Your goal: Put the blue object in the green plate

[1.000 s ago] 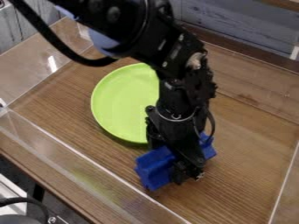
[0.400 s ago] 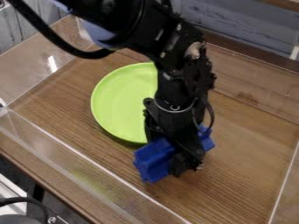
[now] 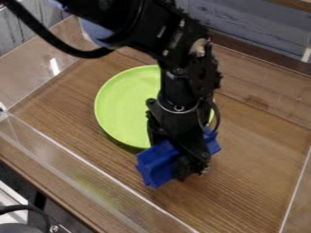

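The blue object (image 3: pixel 155 166) is a deep-blue ridged block just in front of the near rim of the green plate (image 3: pixel 126 98). My gripper (image 3: pixel 188 165) points straight down and its black fingers are shut on the block's middle, so blue shows on both sides of them. I cannot tell whether the block rests on the wooden tabletop or hangs just above it. The black arm covers the plate's right part, and nothing shows on the visible part of the plate.
A low clear plastic wall (image 3: pixel 49 155) runs around the wooden tabletop (image 3: pixel 261 118), with its near-left side close to the block. Bare wood lies to the right of the arm and left of the plate.
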